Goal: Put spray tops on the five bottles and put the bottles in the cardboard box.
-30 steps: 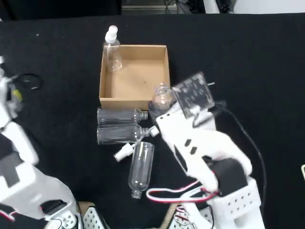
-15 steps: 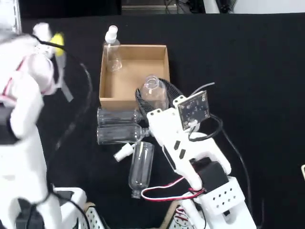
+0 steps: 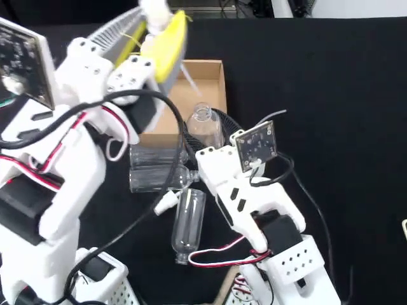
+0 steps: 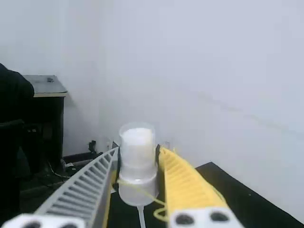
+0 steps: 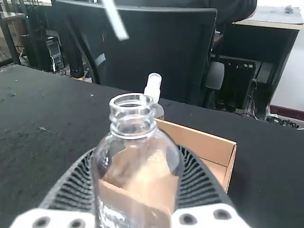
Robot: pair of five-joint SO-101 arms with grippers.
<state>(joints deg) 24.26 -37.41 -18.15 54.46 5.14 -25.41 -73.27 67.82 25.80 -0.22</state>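
From above, the left pincer (image 3: 156, 25), with one grey ribbed finger and one yellow, pinches a white plastic spray top (image 3: 152, 9) high over the brown cardboard box (image 3: 219, 79). The left arm hides part of the box. The right pincer (image 3: 205, 130) has black ribbed fingers. It hugs a round see-through bottle (image 3: 203, 117) standing up by the box's near wall. Three more bottles (image 3: 189, 222) lie on the black surface (image 3: 331, 82).

Left wrist view: the spray top (image 4: 137, 161) sits snug between the finger ends. Its thin tube is cut off.

Right wrist view: the open-necked bottle (image 5: 135, 156) fills the gap between the fingers. A second white top (image 5: 153, 88) pokes out behind it, with its bottle mostly hidden.
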